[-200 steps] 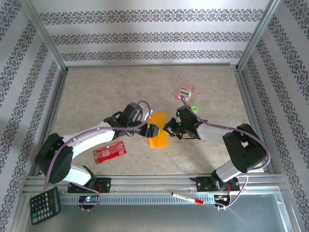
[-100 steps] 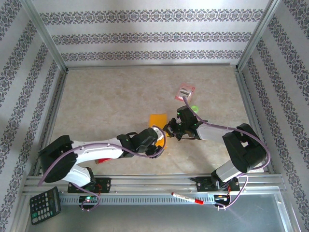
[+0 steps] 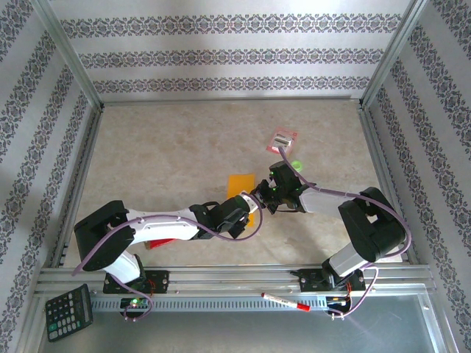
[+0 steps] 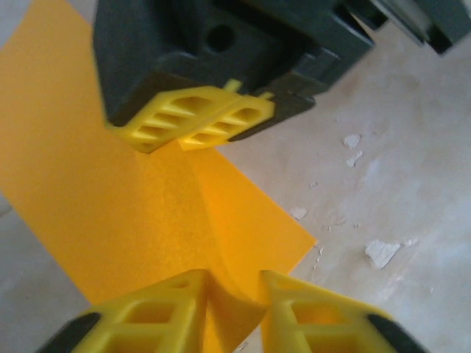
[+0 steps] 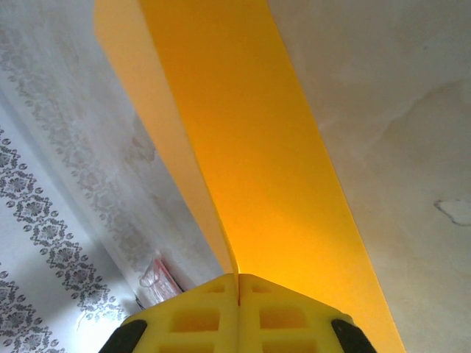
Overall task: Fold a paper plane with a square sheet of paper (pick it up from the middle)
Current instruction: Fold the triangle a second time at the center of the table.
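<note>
The square sheet of paper (image 3: 240, 183) is orange-yellow and lies mid-table with its near part lifted between the two grippers. My right gripper (image 3: 259, 197) is shut on the sheet's edge, and in the right wrist view the paper (image 5: 257, 147) rises in a fold from its closed fingertips (image 5: 237, 278). My left gripper (image 3: 246, 211) reaches in from the near side. In the left wrist view its yellow fingers (image 4: 232, 283) stand narrow with a raised ridge of the paper (image 4: 110, 169) between them. The right gripper's fingers (image 4: 202, 125) press the sheet just beyond.
A small pink-and-white packet (image 3: 282, 138) lies at the far right of the table, with a small green object (image 3: 296, 165) nearer. A calculator (image 3: 68, 312) and a red marker (image 3: 285, 302) rest on the metal rail in front. Patterned walls enclose the table.
My left arm swung from the paper's left side down to its near edge and lowered. Its jaws narrowed around a ridge of the sheet. The right gripper stayed shut in place.
</note>
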### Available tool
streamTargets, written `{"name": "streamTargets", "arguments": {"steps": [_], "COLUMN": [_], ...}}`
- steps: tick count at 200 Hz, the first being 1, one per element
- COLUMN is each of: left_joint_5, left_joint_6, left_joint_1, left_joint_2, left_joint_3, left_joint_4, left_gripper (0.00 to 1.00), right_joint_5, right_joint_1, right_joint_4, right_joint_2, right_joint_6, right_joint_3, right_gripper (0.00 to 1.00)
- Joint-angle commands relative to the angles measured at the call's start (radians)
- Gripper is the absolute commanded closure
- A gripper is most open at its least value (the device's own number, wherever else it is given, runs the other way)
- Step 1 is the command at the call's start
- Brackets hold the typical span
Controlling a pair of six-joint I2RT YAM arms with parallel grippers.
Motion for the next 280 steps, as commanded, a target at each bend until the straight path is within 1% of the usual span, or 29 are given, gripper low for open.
{"name": "streamTargets", "arguments": {"steps": [1,21,44,63,70,81,98,109,126,151,174,205,231,280], "left_joint_5": [-0.022,-0.012,0.03,0.095,0.128,0.186,0.259,0.307,0.37,0.454,0.503,0.51,0.504,0.451], "left_joint_6": [0.012,0.005,-0.005,-0.017,-0.02,-0.029,-0.045,-0.055,-0.078,-0.107,-0.109,-0.112,-0.121,-0.154], "left_joint_1": [-0.009,-0.004,0.011,0.035,0.046,0.061,0.072,0.074,0.08,0.103,0.116,0.126,0.135,0.179], "left_joint_2": [-0.001,-0.006,-0.014,-0.02,-0.022,-0.022,-0.019,-0.011,-0.002,0.013,0.011,0.013,0.024,0.023], "left_joint_3": [0.015,0.004,-0.009,-0.014,-0.019,-0.018,-0.01,-0.006,-0.001,0.002,-0.017,-0.036,-0.036,-0.047], "left_joint_4": [0.023,0.04,0.056,0.065,0.07,0.076,0.072,0.07,0.076,0.092,0.126,0.146,0.152,0.145], "left_gripper": [0.89,1.0,1.0,1.0,1.0,1.0,1.0,1.0,1.0,1.0,1.0,1.0,1.0,1.0], "right_joint_5": [-0.011,-0.009,-0.005,-0.004,-0.003,-0.004,-0.006,-0.013,-0.015,-0.029,-0.069,-0.118,-0.118,-0.15], "right_joint_1": [-0.01,-0.01,-0.014,-0.02,-0.025,-0.039,-0.077,-0.108,-0.142,-0.144,-0.137,-0.113,-0.096,-0.097], "right_joint_4": [0.008,0.009,0.008,0.009,0.006,-0.007,-0.047,-0.082,-0.123,-0.128,-0.107,-0.089,-0.095,-0.075], "right_joint_2": [0.016,0.016,0.008,-0.001,-0.007,-0.021,-0.071,-0.108,-0.163,-0.189,-0.133,-0.014,0.057,0.114], "right_joint_6": [0.0,-0.003,-0.012,-0.019,-0.028,-0.051,-0.121,-0.178,-0.259,-0.338,-0.374,-0.405,-0.43,-0.446], "right_joint_3": [-0.001,-0.006,-0.012,-0.019,-0.021,-0.025,-0.036,-0.04,-0.044,-0.023,0.02,0.101,0.139,0.18], "right_gripper": [1.0,1.0,1.0,1.0,0.96,0.87,0.76,0.73,0.7,0.72,0.77,0.81,0.82,0.83]}}
